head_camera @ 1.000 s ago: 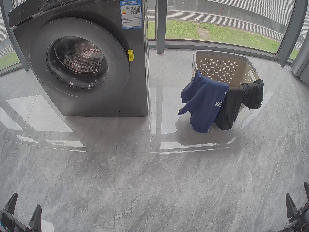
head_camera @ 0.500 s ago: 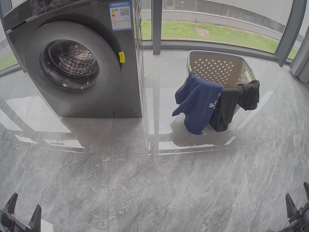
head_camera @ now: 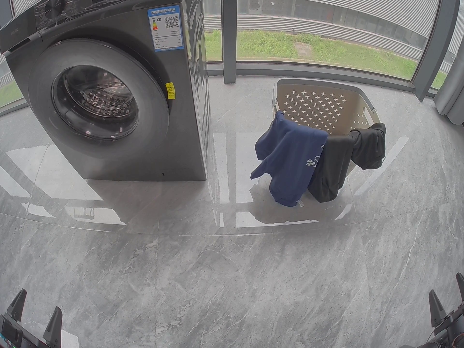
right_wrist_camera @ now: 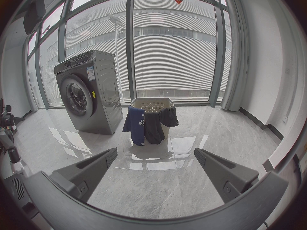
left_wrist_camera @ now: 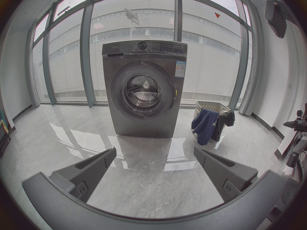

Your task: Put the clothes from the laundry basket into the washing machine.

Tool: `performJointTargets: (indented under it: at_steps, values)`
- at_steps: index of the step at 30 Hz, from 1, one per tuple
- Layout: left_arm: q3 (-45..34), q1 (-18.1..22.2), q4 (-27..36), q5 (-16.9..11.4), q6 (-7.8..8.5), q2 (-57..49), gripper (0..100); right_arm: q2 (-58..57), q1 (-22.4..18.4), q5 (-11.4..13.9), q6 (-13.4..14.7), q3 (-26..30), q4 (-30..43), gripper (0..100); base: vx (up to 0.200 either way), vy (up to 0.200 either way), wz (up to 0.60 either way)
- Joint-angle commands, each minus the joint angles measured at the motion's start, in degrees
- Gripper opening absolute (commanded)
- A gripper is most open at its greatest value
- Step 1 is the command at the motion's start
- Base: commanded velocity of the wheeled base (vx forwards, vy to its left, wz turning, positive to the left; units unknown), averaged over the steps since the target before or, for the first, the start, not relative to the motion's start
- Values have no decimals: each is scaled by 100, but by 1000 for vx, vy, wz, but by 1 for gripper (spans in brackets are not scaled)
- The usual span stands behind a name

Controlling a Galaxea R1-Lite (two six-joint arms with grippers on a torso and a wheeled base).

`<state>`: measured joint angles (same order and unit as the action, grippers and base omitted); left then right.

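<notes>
A grey washing machine stands at the far left with its round door shut. To its right is a beige laundry basket on the floor. A blue garment and a black garment hang over the basket's near rim. My left gripper is open at the near left, far from both. My right gripper is open at the near right. From the left wrist the machine and basket lie beyond the open left gripper. From the right wrist the basket lies beyond the open right gripper.
Glossy grey tiles stretch between me and the machine. Tall windows with frame posts close off the far side. A curtain hangs at the far right. From each wrist my other arm is off to one side.
The whole head picture has shifted leftward, so the camera has moved to the right relative to the machine and basket. Both grippers have moved with the camera and stay open.
</notes>
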<state>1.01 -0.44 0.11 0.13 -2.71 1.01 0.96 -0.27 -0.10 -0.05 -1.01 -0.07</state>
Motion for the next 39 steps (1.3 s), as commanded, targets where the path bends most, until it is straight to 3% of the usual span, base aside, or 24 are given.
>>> performJointTargets:
  at_steps: [1,8,20,29,39]
  values:
    - [-92,0,7,4,-2,-92,100,-96,0,1,-4,101,-1,100,200,0,0]
    - [-92,0,-2,4,-11,-84,100,-96,0,1,-4,101,-1,100,29,0,0]
    - [-92,9,-2,4,-19,-92,100,-96,0,1,-13,101,-1,100,0,-200,-50]
    - [-92,9,-2,22,-37,-84,100,-96,0,1,-4,101,-1,100,0,0,-333]
    - [-92,0,7,22,-37,-92,100,-96,0,1,-4,101,-1,100,200,0,0]
